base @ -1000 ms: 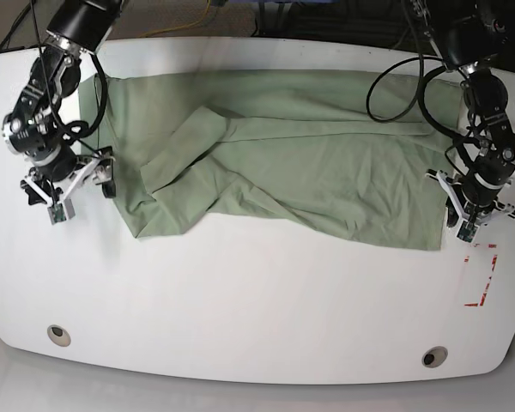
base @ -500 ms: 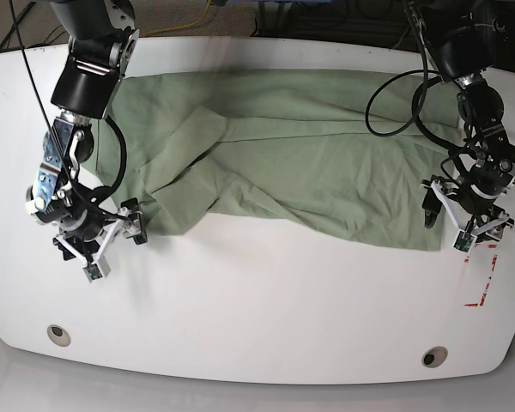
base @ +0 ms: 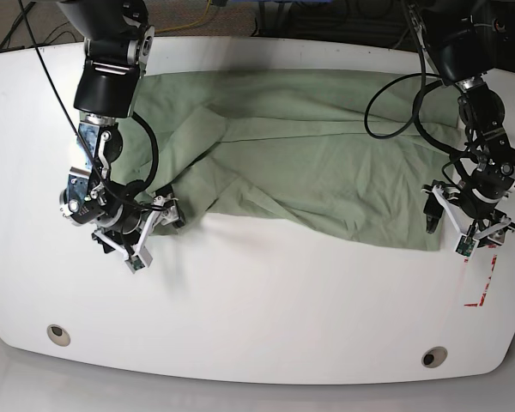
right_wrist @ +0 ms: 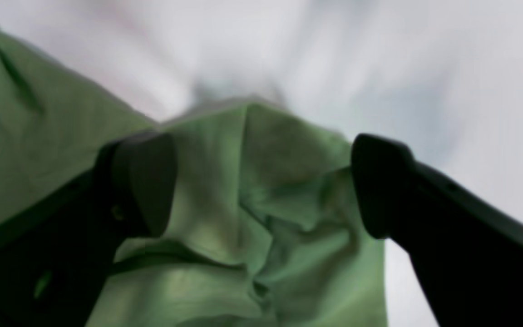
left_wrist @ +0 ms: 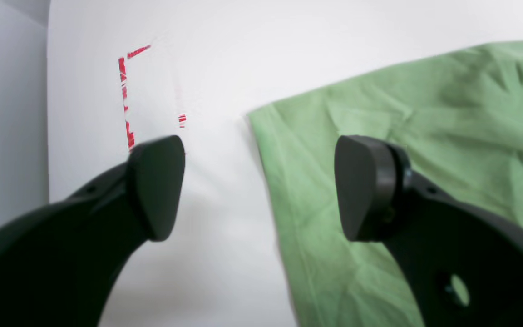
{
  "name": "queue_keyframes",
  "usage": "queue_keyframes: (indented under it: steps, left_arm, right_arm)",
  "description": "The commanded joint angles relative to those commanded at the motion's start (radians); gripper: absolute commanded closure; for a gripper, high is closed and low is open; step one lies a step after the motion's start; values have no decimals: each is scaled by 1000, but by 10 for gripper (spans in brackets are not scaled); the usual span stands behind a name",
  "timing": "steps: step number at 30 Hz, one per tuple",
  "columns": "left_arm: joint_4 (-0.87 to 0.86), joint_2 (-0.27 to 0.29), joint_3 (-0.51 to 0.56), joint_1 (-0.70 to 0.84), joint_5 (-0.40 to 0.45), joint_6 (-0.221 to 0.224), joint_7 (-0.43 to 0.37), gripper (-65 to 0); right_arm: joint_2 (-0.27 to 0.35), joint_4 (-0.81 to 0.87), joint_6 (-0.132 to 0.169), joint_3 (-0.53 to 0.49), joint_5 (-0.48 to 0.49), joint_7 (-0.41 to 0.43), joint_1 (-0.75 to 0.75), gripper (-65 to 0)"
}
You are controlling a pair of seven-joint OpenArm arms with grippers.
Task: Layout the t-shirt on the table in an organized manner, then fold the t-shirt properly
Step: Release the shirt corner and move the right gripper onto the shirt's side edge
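Pale sage-green t-shirt (base: 309,167) spread wide and wrinkly across the far half of the white table (base: 266,318), one sleeve folded over the body toward the far-left corner, hem edge running ragged along the middle. Two round grey grommets (base: 58,334) near the front edge, one toward each front corner. Red tape marks (base: 481,287) near the right edge, just in front of the shirt's corner.

From the base view: right gripper (base: 139,230) low over the shirt's front-left corner, left gripper (base: 460,225) at the shirt's front-right corner, beside the red marks. Whole garment and both arms visible here, but finger spacing hard to judge.

From the right wrist view, blurred: right gripper (right_wrist: 261,181) spread wide, dark fingers (right_wrist: 145,179) apart with a bunched, creased corner of the t-shirt (right_wrist: 252,190) lying between them; left finger over cloth, right finger at the cloth's edge over bare table (right_wrist: 425,68). Contact with the fabric cannot be told.

From the left wrist view, sharper: left gripper (left_wrist: 259,188) also spread wide, holding nothing. One fingertip (left_wrist: 157,186) over bare white table (left_wrist: 225,227) near the red tape marks (left_wrist: 125,100), the other over the t-shirt (left_wrist: 447,127); the straight side edge of the shirt running between the two fingers, corner just beyond them. Table edge visible at far left of this view, and in the base view too.
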Motion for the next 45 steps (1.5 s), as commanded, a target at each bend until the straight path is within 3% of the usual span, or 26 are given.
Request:
queue_keyframes:
  steps: [3, 13, 21, 31, 38, 45]
  left_arm:
    - [-2, 0, 0, 0, 0, 0, -2, -485]
    - [-38, 0, 2, -8, -2, 0, -5, -485]
    - [-89, -2, 0, -34, -2, 0, -6, -485]
    - [-91, -2, 2, -35, -2, 0, -6, -485]
    - [-91, -2, 2, -35, -2, 0, -6, -485]
    - [-103, -2, 2, -35, -2, 0, -6, -485]
  right_arm:
    - [0, 2, 0, 0, 2, 3, -17, -558]
    - [0, -6, 0, -5, 3, 34, -51, -385]
    - [0, -6, 0, -6, 3, 37, -69, -193]
    - [0, -6, 0, -6, 3, 37, -68, 0]
    - [-2, 38, 0, -8, 3, 31, -52, 0]
    - [-37, 155, 0, -6, 3, -64, -20, 0]
